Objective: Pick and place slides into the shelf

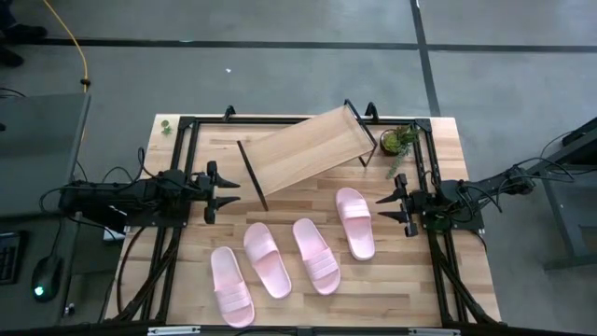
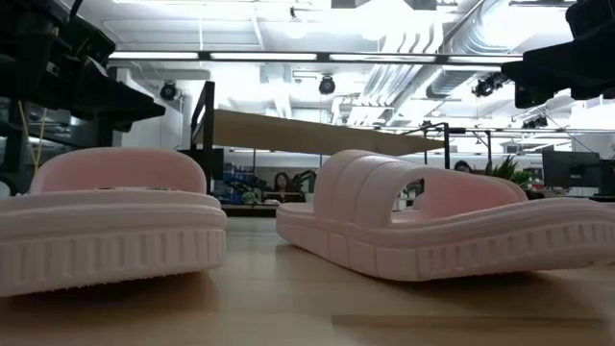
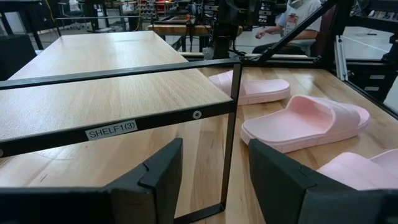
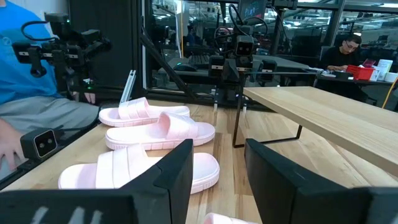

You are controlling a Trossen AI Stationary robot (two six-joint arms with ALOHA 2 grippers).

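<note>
Lying in a loose row toward the near edge of the light butcher-block table (image 1: 466, 280) are four pale pink rubber slide sandals (image 1: 291, 259), each flat on its sole, none on the shelf. The flat light-wood shelf board on thin black metal legs (image 1: 308, 149) stands skewed near the far edge, its top bare, with the rightmost sandal just in front of it. The left claw (image 1: 230, 190) hovers at the left edge beside the shelf's end, fingers spread apart and holding nothing. The right claw (image 1: 385, 207) hovers at the right edge, partly open and likewise empty. A small green potted plant (image 1: 399, 141) sits at the far right corner.
</note>
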